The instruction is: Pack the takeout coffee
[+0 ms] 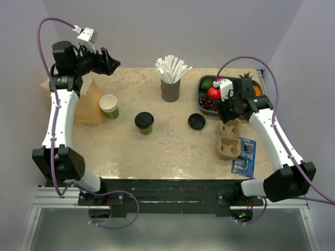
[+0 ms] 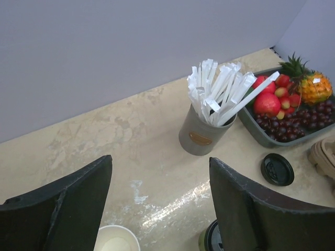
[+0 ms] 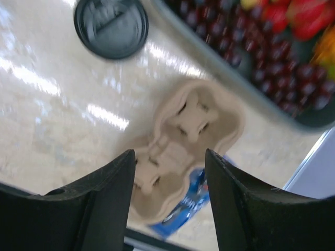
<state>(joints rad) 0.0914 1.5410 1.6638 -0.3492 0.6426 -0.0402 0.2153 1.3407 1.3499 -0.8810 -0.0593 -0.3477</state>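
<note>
Beige tabletop (image 1: 172, 149): lidded coffee cup (image 1: 144, 123) mid-table, well apart from both jaws.

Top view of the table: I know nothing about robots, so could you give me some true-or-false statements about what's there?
1. The lidded green cup stands upright, outside the cardboard carrier. True.
2. A loose black lid lies between them. True.
3. The carrier holds a cup. False: both pockets are empty.
4. The straws stand in the fruit tray. False: they stand in a grey cup beside it.
5. Both green cups have lids. False: the cup by the paper bag is open.
</note>
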